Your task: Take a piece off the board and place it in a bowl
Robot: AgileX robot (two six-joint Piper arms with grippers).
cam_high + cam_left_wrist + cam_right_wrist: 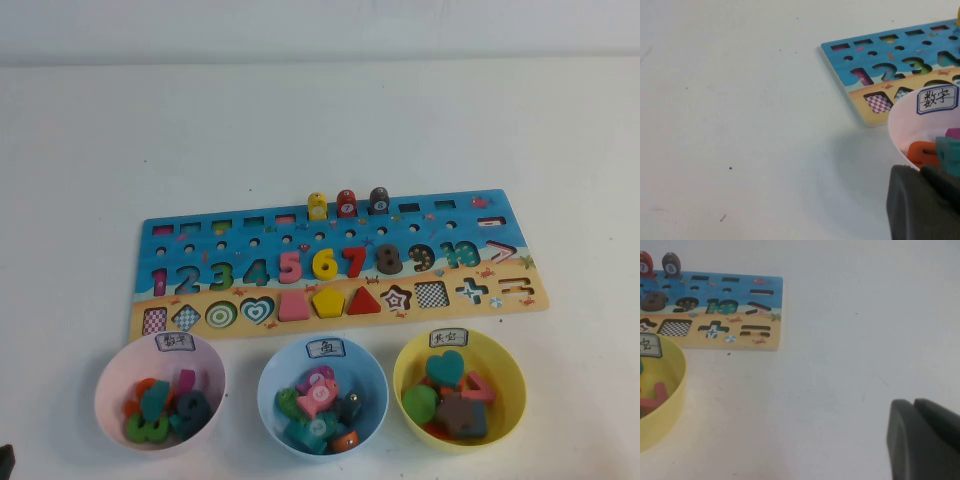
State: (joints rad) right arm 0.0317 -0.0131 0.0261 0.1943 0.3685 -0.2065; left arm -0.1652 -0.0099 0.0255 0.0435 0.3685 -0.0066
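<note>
The dark brown numeral 8 (388, 260) sits in its cut-out on the blue and sandy board (190, 228), between the red 7 and the empty 9 slot. It also shows in the right wrist view (652, 301). The pale pink bowl (112, 372) with a handwritten label stands at the front left and holds several numerals. In the left wrist view its rim (897, 131) lies next to my left gripper (917, 171), which is shut and empty. My right gripper (914, 403) is shut and empty over bare table, right of the board (740, 290). Only the left gripper shows in the high view, at the bottom left corner.
A light blue bowl (272, 372) and a yellow bowl (512, 380) with pieces stand in front of the board. Yellow, red and brown pegs (346, 204) stand on the board's far edge. White table lies beyond and beside the board.
</note>
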